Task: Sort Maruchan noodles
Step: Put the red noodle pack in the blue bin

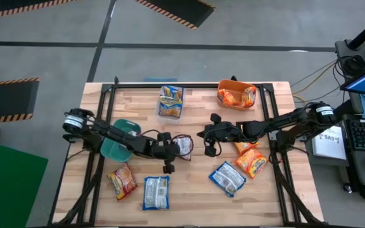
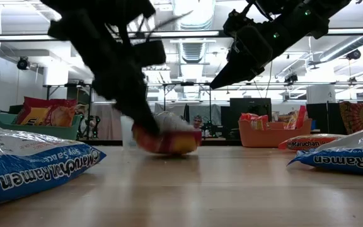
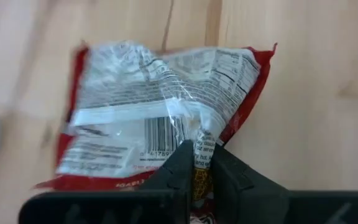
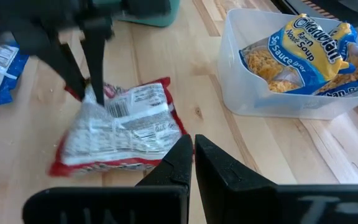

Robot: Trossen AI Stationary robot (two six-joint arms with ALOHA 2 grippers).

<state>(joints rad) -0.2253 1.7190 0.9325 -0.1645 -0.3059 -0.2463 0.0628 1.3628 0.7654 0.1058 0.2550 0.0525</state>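
A red-and-white Maruchan noodles packet (image 1: 184, 145) lies printed back up near the table's middle. My left gripper (image 3: 199, 152) is shut on it and slants down from the table's left side. My right gripper (image 4: 193, 146) hangs shut above the table just right of the packet, touching nothing. Loose packets lie along the near side: an orange-red one (image 1: 122, 180), two blue ones (image 1: 156, 192) (image 1: 227, 178) and orange-red ones (image 1: 252, 161) at the right. My left gripper pinches a crinkled fold of the wrapper (image 3: 201, 138) between its two fingers, at the packet's edge beside the barcode. The fingers (image 4: 91, 74) come slanting down from the table's left. The held edge is drawn up a little, and the rest of the packet (image 2: 167, 140) rests on the table.
A teal bin (image 1: 119, 140) stands under my left arm. A clear bin (image 4: 241, 74) with blue packets stands at the far middle, and an orange bin (image 1: 236, 95) with orange-red packets at the far right. Bare wood shows between the packets.
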